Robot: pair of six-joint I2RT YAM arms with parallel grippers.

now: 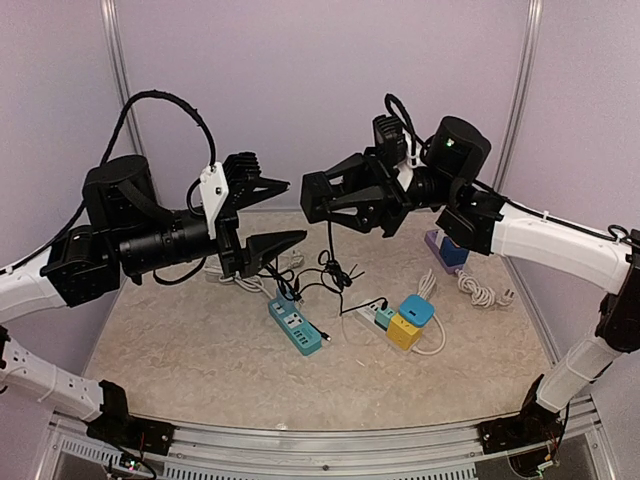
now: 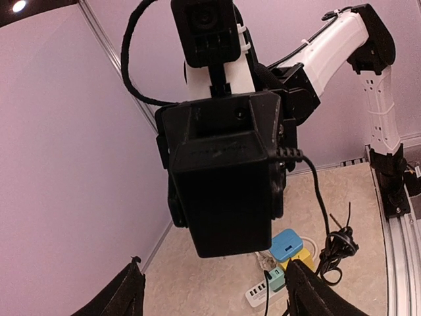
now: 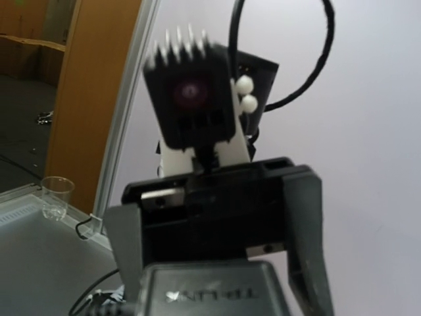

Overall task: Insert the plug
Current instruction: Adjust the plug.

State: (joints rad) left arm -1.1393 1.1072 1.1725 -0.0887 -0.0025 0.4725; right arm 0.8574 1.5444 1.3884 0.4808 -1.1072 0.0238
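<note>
Plug (image 2: 223, 197) count: one, black, clamped in your right tool (image 1: 330, 198), raised above bench (image 1: 180, 350) centre. Left tool (image 1: 295, 210) faces it, spread wide, empty. Two power strips lie below: teal strip (image 1: 296, 327), white strip (image 1: 372, 314).

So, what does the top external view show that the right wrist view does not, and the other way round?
Only the top external view shows the tabletop: the teal power strip, the white power strip carrying a blue cube and a yellow cube, and a coiled white cable. Only the right wrist view shows a clear plastic cup outside the cell, beside a brown panel. Both views show the black adapter and the open left gripper facing it.
</note>
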